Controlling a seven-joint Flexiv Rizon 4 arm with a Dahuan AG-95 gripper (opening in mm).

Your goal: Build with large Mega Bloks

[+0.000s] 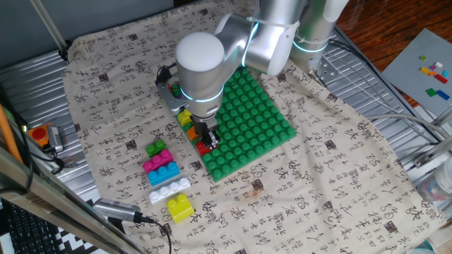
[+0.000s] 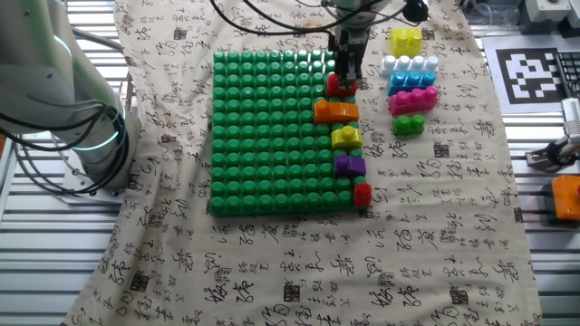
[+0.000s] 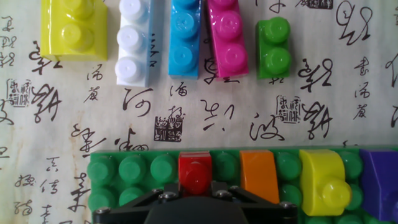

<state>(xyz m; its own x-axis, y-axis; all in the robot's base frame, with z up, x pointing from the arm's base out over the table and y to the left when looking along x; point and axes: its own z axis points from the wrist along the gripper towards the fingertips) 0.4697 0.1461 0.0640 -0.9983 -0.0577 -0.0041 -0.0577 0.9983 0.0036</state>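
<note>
My gripper (image 3: 195, 186) stands over the left edge of the green baseplate (image 3: 134, 174), its jaws closed against the sides of a small red brick (image 3: 195, 172) that sits on the plate. In the other fixed view the gripper (image 2: 346, 68) is at the plate's right edge (image 2: 263, 127), on that red brick (image 2: 337, 86). Along the same edge sit an orange brick (image 2: 336, 110), a yellow one (image 2: 346, 137), a purple one (image 2: 350, 165) and another red one (image 2: 362, 193). In one fixed view the arm hides the far end of this row.
Loose bricks lie in a row on the printed cloth beside the plate: yellow (image 3: 73, 28), white (image 3: 134, 40), blue (image 3: 185, 37), pink (image 3: 227, 37), green (image 3: 274, 46). A grey plate with tiny bricks (image 1: 432, 70) lies far right. Cables and metal rails border the cloth.
</note>
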